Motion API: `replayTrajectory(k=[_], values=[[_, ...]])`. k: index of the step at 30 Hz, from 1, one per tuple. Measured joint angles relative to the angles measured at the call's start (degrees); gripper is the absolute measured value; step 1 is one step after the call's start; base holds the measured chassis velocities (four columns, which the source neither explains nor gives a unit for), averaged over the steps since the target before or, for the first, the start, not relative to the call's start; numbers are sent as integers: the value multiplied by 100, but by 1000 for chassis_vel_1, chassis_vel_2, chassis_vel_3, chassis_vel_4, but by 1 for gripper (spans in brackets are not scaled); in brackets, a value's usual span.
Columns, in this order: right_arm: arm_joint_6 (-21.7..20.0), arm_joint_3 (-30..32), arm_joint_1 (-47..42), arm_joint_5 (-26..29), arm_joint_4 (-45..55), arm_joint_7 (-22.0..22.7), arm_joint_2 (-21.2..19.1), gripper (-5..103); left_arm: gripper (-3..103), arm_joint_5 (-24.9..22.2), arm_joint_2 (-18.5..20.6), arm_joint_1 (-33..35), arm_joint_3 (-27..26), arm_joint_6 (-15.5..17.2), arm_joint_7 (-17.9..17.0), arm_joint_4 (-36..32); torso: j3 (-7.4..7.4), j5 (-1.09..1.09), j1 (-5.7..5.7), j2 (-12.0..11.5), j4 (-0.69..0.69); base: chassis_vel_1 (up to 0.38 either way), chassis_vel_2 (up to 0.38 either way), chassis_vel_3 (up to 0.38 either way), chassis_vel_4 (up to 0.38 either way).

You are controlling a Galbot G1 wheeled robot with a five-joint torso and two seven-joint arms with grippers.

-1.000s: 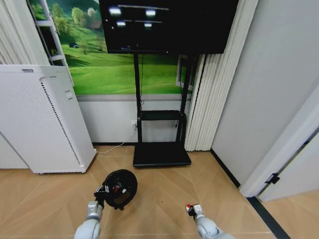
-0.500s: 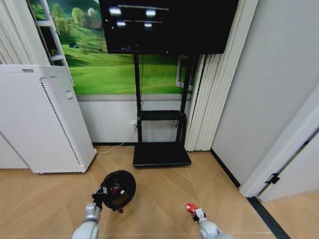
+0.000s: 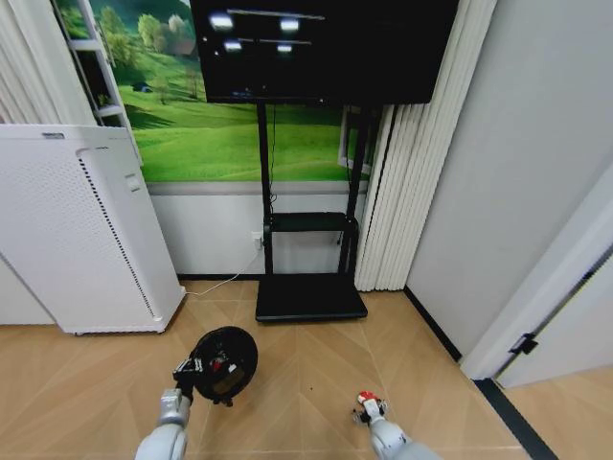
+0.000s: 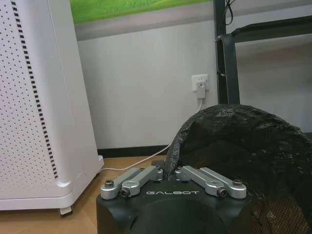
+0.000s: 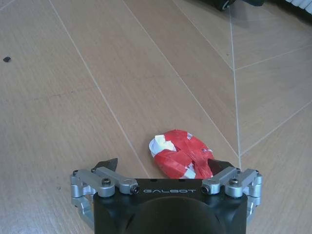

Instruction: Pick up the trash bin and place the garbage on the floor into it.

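Note:
The black mesh trash bin [image 3: 230,347] hangs just above the floor on my left, lined with a black bag [image 4: 253,151]. My left gripper [image 3: 188,368] [image 4: 168,171] is shut on its near rim. A small red-and-white bit [image 3: 222,365] shows inside the bin. To my right, a red-and-white wad of garbage [image 5: 179,152] [image 3: 366,396] lies on the wooden floor. My right gripper [image 5: 163,165] [image 3: 365,410] hovers low over it, open, and the wad lies between the two fingertips, closer to one of them.
A tall white perforated appliance [image 3: 77,230] stands at the left wall, its cord plugged into a wall socket [image 4: 200,84]. A black TV stand base [image 3: 309,297] sits ahead. White curtains [image 3: 407,144] and a door frame [image 3: 546,297] close off the right side.
My left gripper and the bin have drifted slightly to the left. My right arm has moved down toward the floor and sits lower in the view, still by the wad.

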Motion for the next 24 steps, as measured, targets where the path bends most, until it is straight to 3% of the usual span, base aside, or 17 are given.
replayTrajectory(k=[9,14,22,24], values=[[88,-10,183,-117,-365,-18,169,99,4,-40,34,-44,-22,-16,1,57,0,0,0,0,0,0,0,0,0],[90,-8,259,-179,-491,23,173,94,4,-51,44,-60,-27,-17,3,68,0,1,0,1,0,0,0,0,0],[64,3,222,-291,-463,59,103,100,4,-54,37,-67,-23,-17,4,71,0,2,0,1,-1,0,0,0,0],[63,22,206,-377,-470,46,97,94,4,-52,30,-60,-20,-17,4,71,-1,1,0,1,0,0,0,0,0]])
